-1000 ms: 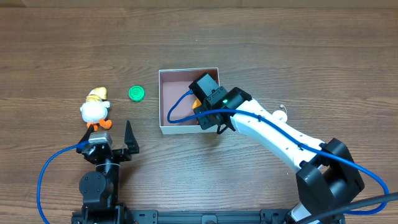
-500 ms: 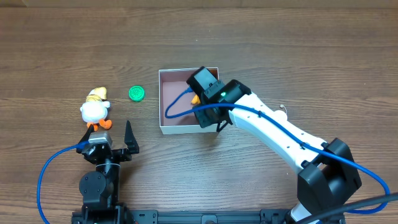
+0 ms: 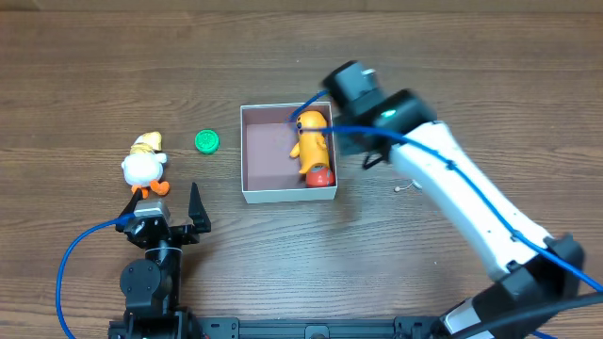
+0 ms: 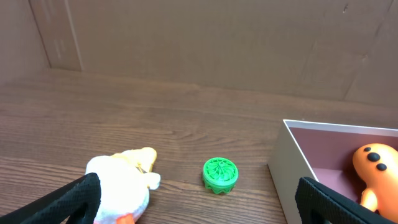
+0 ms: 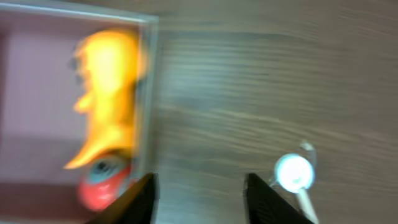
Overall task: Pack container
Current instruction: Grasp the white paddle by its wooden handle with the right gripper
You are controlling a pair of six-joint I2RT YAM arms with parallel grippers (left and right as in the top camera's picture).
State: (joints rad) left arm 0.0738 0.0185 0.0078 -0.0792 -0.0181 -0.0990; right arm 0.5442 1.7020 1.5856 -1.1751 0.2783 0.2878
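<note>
At the table's left, a white duck toy [image 3: 143,168] lies at eleven o'clock of the left gripper [image 3: 163,209], whose jaws stand wide and empty. A green disc [image 3: 207,141] sits at nine o'clock of the container [image 3: 287,195], which stands mid-table with an orange toy [image 3: 313,141] against its three-o'clock wall. The right gripper [image 5: 199,202] hovers at the container's two o'clock, fingers parted, holding nothing.

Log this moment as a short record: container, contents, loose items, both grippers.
container: white-walled box, open top
inside: orange toy lying along the right wall
outside: duck toy and green disc, both left of the container; small white item right of it
left gripper: open, empty, just below the duck toy in the overhead view
right gripper: open, empty, at the container's right edge
packing: three items not yet in
</note>
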